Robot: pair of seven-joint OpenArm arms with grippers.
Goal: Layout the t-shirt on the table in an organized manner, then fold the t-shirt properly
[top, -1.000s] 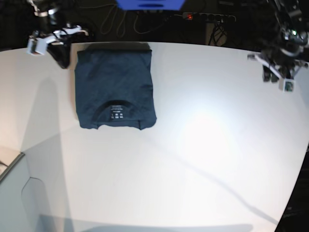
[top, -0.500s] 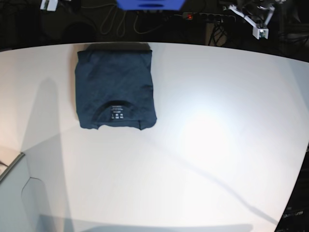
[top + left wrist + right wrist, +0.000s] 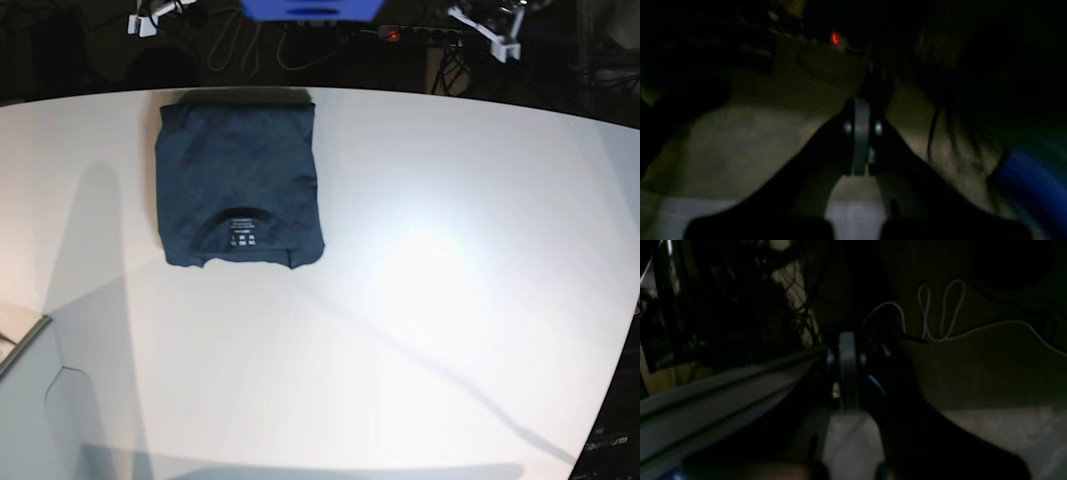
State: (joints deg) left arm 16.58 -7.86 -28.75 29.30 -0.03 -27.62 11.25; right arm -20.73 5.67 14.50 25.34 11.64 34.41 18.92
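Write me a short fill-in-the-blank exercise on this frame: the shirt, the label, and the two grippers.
1. The t-shirt lies on the table folded into a compact ____.
2. Its white neck label sits at the shirt's edge that is ____ to the base camera.
3. The left gripper holds ____.
4. The jaws of the right gripper are ____.

Missing words: rectangle; nearest; nothing; shut

Matt dark navy cloth t-shirt (image 3: pixel 238 185), smooth white faintly glossy table (image 3: pixel 420 300), pale printed neck label (image 3: pixel 241 238)
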